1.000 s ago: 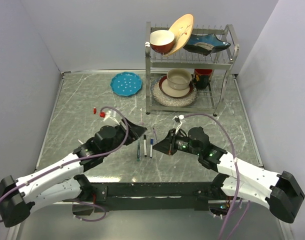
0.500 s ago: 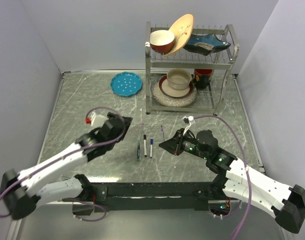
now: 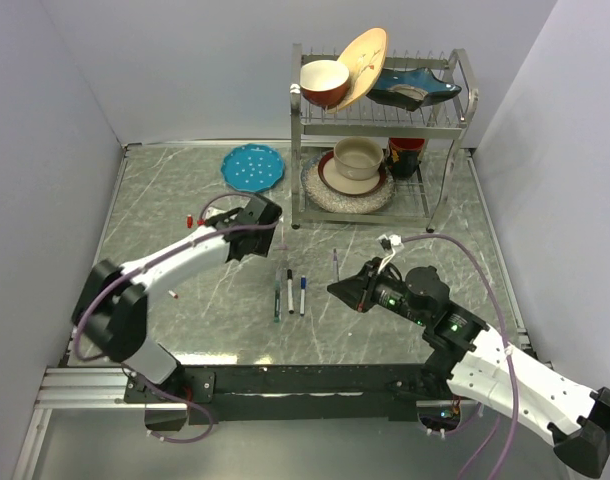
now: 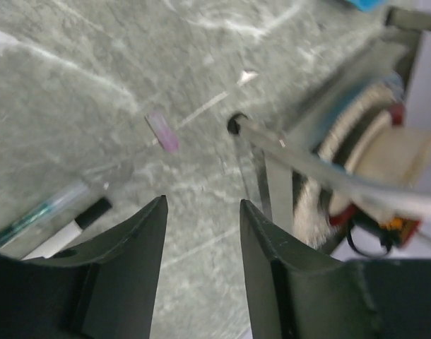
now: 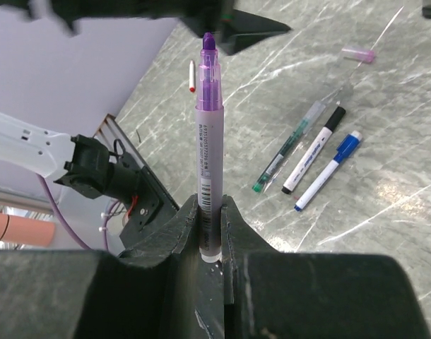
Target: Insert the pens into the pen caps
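Pens, from the left: a short white-barrelled pen with a red end (image 3: 173, 293) lies on the grey marbled tabletop (image 3: 145, 200), well to the left of and nearer than the two-tier metal dish rack (image 3: 296, 150). Just left of the rack's front left leg the left gripper (image 4: 203, 205) hovers, part open and holding nothing, with a small pale purple cap (image 4: 162, 132) lying ahead of it. In front of the rack a green-ended pen (image 3: 277, 300), a white black-ended pen (image 3: 290, 291) and a white blue-ended pen (image 3: 303, 296) lie side by side. Right of them the right gripper (image 5: 208, 206) pinches a clear purple-tipped pen (image 5: 208, 120), whose tip sticks out beyond the fingers.
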Controlling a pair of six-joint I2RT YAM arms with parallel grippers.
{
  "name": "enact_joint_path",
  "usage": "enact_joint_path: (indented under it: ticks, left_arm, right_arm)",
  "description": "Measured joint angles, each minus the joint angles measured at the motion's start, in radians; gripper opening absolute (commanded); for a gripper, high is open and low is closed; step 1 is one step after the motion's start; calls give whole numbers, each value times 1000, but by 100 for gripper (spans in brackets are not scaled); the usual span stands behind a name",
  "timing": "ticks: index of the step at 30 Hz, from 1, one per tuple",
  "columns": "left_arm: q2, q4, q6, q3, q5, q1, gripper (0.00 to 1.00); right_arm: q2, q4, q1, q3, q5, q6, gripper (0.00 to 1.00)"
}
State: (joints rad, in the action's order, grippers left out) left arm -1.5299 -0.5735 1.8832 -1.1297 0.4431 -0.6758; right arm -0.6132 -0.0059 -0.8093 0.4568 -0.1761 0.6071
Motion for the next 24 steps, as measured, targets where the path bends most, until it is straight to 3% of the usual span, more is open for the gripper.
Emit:
enact_joint_path:
  ticks: [12,24]
  left_arm:
    - [-294,-45,59,-129,-178,89,47]
    - [-369,-128,93,-228,-186,93,45]
  right_arm:
    - [44,-30,0,-19,26,-10,0]
    - [69,-42,0,-35,32,-14,0]
